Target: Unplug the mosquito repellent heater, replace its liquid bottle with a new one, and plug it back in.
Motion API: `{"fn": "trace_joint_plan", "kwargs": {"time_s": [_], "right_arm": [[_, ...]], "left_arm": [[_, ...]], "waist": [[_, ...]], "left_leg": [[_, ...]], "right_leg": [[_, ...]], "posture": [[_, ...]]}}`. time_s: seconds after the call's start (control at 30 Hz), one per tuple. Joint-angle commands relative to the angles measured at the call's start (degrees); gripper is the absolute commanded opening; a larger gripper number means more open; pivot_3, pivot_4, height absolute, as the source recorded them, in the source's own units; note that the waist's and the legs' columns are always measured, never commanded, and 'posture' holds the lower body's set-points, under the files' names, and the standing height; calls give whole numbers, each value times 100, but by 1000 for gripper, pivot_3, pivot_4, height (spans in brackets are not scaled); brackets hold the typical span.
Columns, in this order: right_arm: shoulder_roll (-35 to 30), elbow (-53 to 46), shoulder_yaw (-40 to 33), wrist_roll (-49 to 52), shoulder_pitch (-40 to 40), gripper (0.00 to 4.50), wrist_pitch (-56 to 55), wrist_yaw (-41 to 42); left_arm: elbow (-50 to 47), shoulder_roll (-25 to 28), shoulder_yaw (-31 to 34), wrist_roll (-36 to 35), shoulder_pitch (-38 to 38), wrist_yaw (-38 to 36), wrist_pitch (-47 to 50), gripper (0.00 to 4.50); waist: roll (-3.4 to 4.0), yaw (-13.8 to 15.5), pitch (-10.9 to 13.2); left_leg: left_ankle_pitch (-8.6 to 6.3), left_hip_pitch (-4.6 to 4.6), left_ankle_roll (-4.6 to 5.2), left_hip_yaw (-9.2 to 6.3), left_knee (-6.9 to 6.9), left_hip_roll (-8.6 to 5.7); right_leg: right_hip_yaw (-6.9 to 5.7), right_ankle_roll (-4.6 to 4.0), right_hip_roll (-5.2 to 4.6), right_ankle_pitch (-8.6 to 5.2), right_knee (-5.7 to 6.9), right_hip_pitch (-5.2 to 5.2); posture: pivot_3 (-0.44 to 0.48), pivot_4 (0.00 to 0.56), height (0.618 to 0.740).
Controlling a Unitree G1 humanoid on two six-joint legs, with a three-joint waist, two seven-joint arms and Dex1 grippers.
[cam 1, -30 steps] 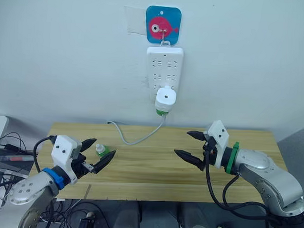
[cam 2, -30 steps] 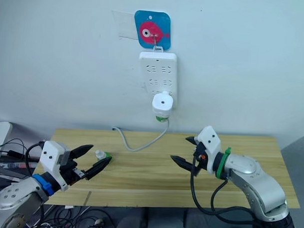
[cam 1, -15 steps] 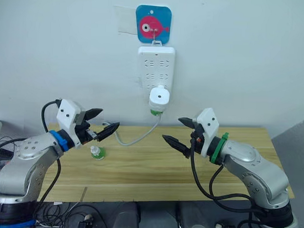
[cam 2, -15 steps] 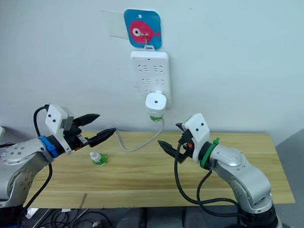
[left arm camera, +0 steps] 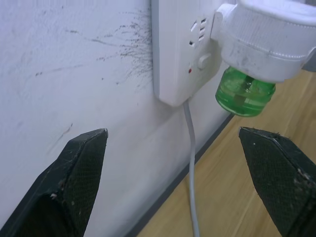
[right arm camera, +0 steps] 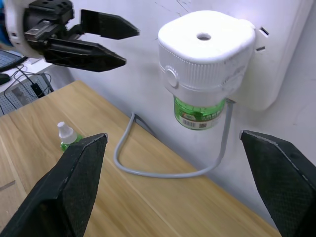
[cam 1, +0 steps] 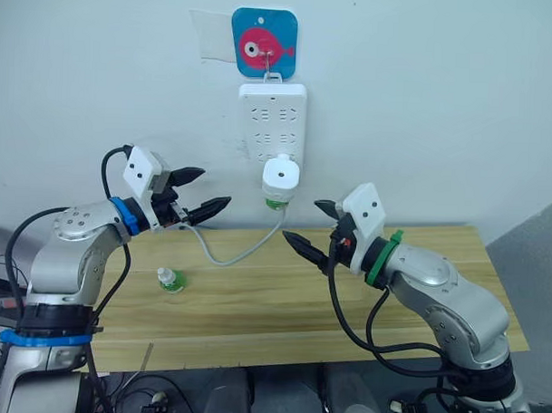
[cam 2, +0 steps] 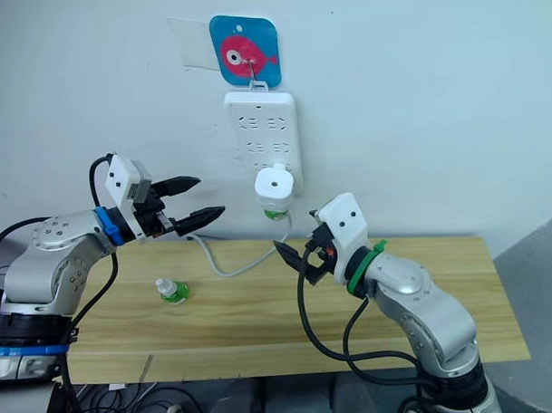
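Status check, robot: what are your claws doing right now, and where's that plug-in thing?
Left gripper and right gripper open, empty. Heater plugged into power strip, green bottle attached. Nothing between.

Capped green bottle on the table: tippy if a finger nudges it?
Probably. The capped green bottle stands upright on the table, small and narrow, so it should tip easily. It is round, so it would likely roll. Probably light.

Left gripper risen to height of mosquito repellent heater, nearer it (fingers spread). Right gripper also lifted, closer to heater, fingers apart.
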Motion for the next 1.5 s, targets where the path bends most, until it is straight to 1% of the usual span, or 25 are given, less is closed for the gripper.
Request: {"fn": "trace_joint_plan", "kwargs": {"time_s": [0.03,0.2,0.43,0.67,0.77,0.9,1.0,1.2,1.33,1.47,1.5], "right_arm": [[68,-234,49,3,-138,4500,3,-30],[157,-284,65,-5,-235,4500,64,-112],[-63,-452,8,6,-172,4500,108,-65],[-333,-705,-365,204,-61,4500,136,35],[-558,-940,-625,402,103,4500,136,229],[-746,-1042,-699,518,173,4500,131,329],[-807,-1000,-656,476,173,4500,52,326],[-769,-989,-574,447,187,4500,25,264],[-756,-975,-539,418,239,4500,-18,262],[-743,-938,-520,392,254,4500,-58,262],[-737,-929,-507,380,251,4500,-64,256]], "left_arm": [[338,-78,-53,20,-379,-288,-228,4455],[830,-203,-176,68,-841,-625,-352,4455],[1475,-371,-298,225,-1370,-945,-665,4455],[2398,-576,-369,472,-1984,-1197,-1133,4455],[2781,-617,-366,583,-2193,-1305,-1363,4455],[3172,-677,-315,655,-2422,-1414,-1590,4455],[3238,-753,-329,615,-2529,-1573,-1595,4455],[3054,-781,-305,472,-2540,-1889,-1214,4455],[2974,-751,-302,476,-2475,-1944,-1093,4455],[2858,-832,-288,386,-2455,-1989,-888,4455],[2833,-850,-276,356,-2458,-1996,-839,4282]], "waist": [[1,-2,0],[1,-31,1],[2,-146,1],[2,-212,1],[9,-195,5],[9,-219,5],[8,-228,5],[8,-318,5],[8,-365,5],[8,-385,5],[8,-386,5]], "left_leg": [[0,0,0,0,0,0],[0,-2,0,0,1,0],[1,-5,0,-2,6,-1],[2,-5,0,-4,13,-1],[1,-17,0,-10,56,-3],[2,-19,0,-9,91,-6],[23,-14,-13,-12,93,-6],[27,-15,-12,-11,90,-7],[27,-17,-11,-12,84,-6],[27,-21,-11,-12,86,-7],[27,-21,-11,-12,87,-7]], "right_leg": [[0,0,0,0,0,0],[0,0,0,0,-1,-1],[-1,0,0,0,-1,0],[-3,1,0,0,6,1],[-7,1,0,0,31,2],[0,17,0,9,63,2],[0,16,0,10,79,1],[5,18,0,15,79,-1],[3,16,0,14,78,-6],[3,17,0,14,75,-6],[3,17,0,14,76,-5]], "posture": [[-201,219,730],[-218,223,730],[-243,219,730],[-285,210,730],[-297,205,730],[-308,200,730],[-309,199,730],[-308,198,730],[-307,198,730],[-307,198,730],[-307,196,730]]}}
